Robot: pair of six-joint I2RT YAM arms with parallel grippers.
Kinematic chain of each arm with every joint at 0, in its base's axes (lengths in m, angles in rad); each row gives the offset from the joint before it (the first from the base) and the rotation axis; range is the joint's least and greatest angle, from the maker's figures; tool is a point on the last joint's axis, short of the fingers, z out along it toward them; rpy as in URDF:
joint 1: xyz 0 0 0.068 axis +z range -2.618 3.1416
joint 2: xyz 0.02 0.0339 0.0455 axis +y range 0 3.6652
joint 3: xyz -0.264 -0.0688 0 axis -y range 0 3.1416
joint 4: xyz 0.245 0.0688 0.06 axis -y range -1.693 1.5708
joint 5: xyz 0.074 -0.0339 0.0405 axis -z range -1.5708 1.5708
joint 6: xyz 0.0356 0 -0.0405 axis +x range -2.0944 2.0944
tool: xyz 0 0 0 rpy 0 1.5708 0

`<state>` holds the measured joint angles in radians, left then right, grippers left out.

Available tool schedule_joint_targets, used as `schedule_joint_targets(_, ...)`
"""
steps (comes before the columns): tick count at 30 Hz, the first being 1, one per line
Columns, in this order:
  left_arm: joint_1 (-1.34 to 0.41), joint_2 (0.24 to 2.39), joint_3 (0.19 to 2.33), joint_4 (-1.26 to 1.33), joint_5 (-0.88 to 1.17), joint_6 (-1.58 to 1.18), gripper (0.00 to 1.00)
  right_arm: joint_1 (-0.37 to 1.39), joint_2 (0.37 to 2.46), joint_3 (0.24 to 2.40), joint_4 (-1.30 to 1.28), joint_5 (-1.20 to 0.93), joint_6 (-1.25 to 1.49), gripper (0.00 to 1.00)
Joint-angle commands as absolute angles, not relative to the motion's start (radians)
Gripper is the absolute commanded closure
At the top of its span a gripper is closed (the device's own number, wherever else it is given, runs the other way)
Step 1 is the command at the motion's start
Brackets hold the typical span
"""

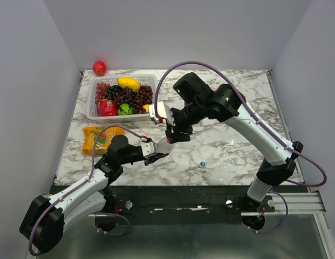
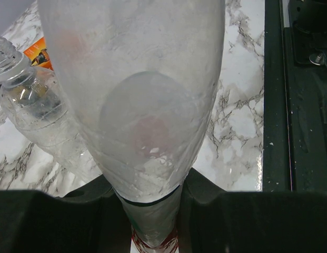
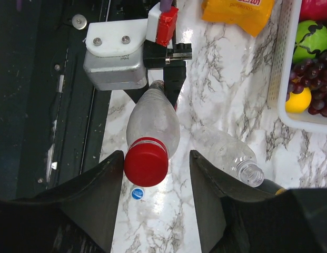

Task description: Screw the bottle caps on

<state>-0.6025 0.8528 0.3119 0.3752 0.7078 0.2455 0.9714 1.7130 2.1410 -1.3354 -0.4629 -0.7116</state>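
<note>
Two small clear plastic water bottles are in play, and one looks nearly finished. The left gripper (image 3: 159, 89) is clamped on the lower body of the bottle with a red-and-white label band (image 3: 152, 118), its neck pointing at the right gripper (image 3: 157, 158). A small round red plastic cap (image 3: 146, 161) sits on that neck; how tightly it is screwed cannot be told. The right fingers (image 3: 108, 184) stand apart on either side of the cap, not squeezing it. The plain unlabelled bottle (image 3: 226, 153) lies on its side on the white marbled table (image 3: 216, 95), mouth open. Its small round blue cap (image 3: 137, 193) lies loose nearby, so that second capping seems wholly undone.
</note>
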Motion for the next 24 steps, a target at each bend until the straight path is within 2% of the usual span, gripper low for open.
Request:
schedule_joint_targets(1, -0.606, 0.844, 0.308, 0.411, 0.690, 0.245, 1.00, 0.962, 1.723, 2.175, -1.470, -0.482, -0.726, 0.40)
schedule_joint_targets(11, -0.604, 0.853, 0.301, 0.428, 0.678, 0.235, 1.00, 0.960, 1.726, 2.178, -1.506, -0.488, -0.736, 0.41)
schedule_joint_targets(24, -0.600, 0.864, 0.299, 0.431, 0.666, 0.221, 1.00, 0.957, 1.729, 2.177, -1.523, -0.489, -0.729, 0.53)
